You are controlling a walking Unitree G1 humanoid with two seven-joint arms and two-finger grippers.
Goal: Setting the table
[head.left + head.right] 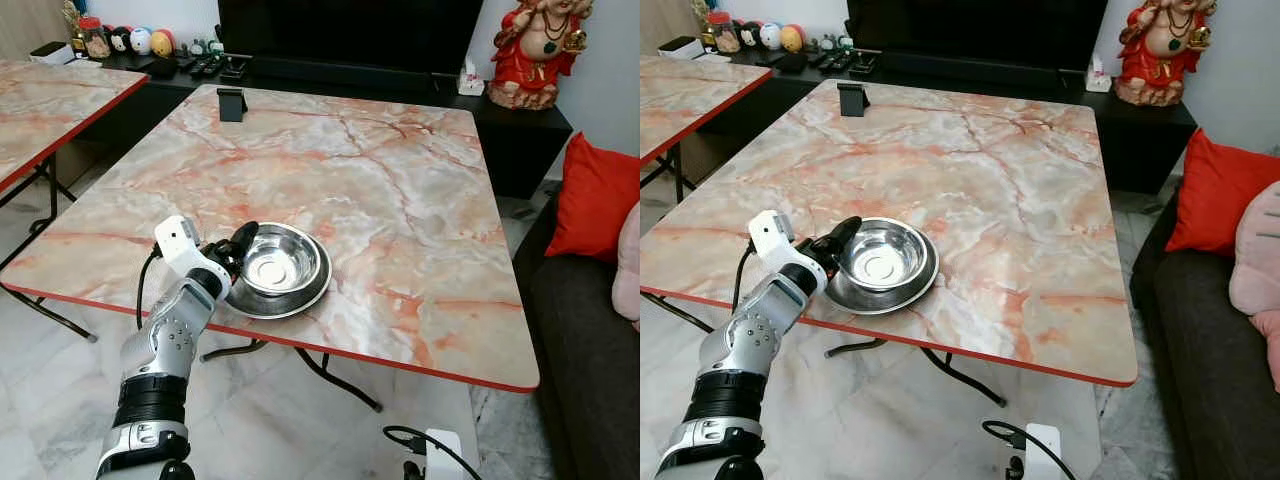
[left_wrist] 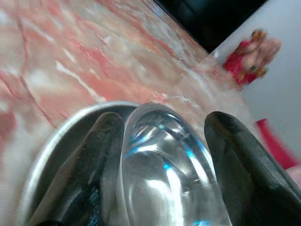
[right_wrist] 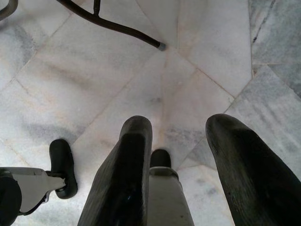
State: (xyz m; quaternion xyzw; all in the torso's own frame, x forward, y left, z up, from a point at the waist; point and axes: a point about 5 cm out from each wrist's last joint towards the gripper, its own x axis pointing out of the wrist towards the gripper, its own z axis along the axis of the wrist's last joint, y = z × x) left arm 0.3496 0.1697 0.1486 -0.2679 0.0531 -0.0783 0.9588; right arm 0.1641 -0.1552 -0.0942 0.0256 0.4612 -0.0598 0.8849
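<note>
Table (image 1: 400, 200): marble-patterned top with a red edge; a second like it stands at the robot's far left.
Steel bowl (image 1: 285, 262): sits inside a steel plate (image 1: 310, 296) near the table's front edge, left of centre.
Left gripper (image 1: 238, 250): at the bowl's left rim, fingers (image 2: 94, 160) spread, one on each side of the rim wall; whether they press it cannot be told.
Right gripper (image 3: 174, 165): hangs idle over the tiled floor (image 3: 94, 70), fingers parted, holding nothing.
Phone stand (image 1: 232, 104): black, at the table's far edge.
Red statue (image 1: 535, 50): on the dark cabinet beyond the table.
</note>
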